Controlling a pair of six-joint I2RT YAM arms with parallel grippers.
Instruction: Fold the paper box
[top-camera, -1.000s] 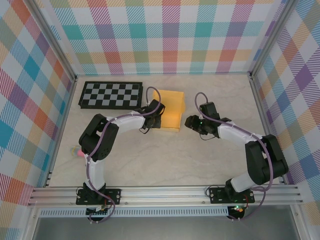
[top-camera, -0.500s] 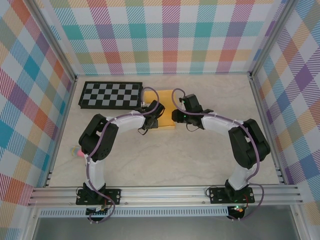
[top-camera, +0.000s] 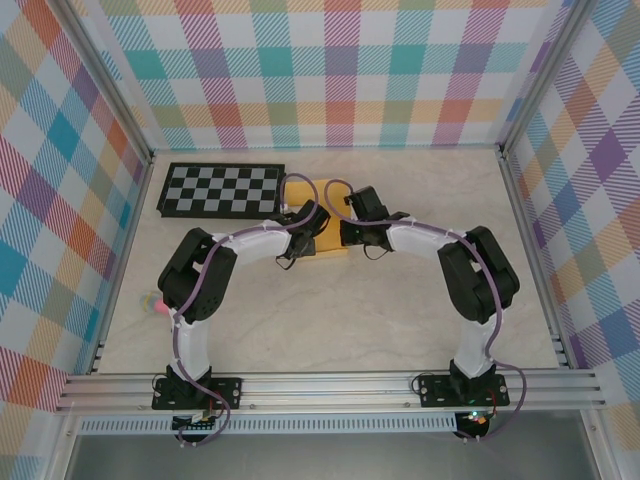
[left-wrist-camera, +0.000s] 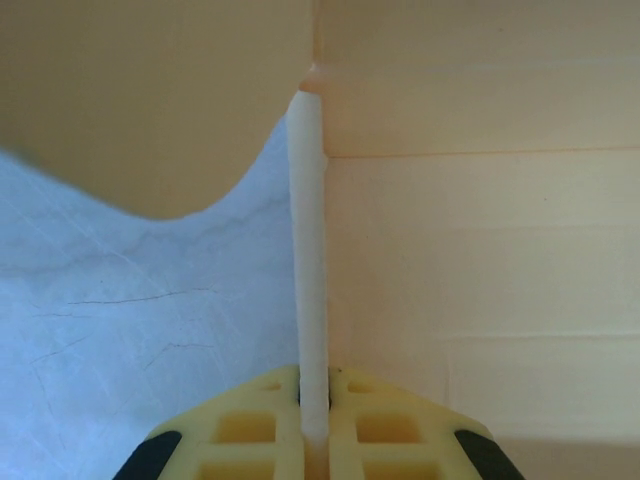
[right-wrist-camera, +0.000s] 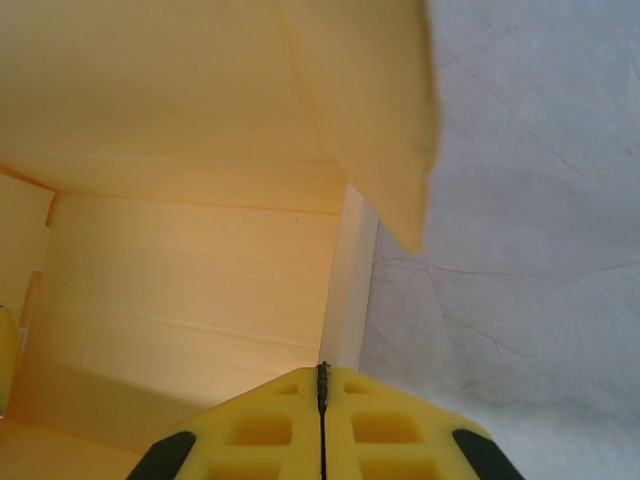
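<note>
while tight on the paper box (left-wrist-camera: 480, 250) wall, left gripper (left-wrist-camera: 314, 405); right gripper (right-wrist-camera: 321, 390) closed

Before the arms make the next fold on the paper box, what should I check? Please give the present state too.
1. The left gripper clamps a wall of the paper box: ok.
2. The right gripper holds the box too: cannot tell; it is shut, with a wall edge ending at its tip.
3. The checkerboard is away from both grippers: ok, it lies to their left.
4. Every flap is folded in: not ok, one hangs loose over the table.
</note>
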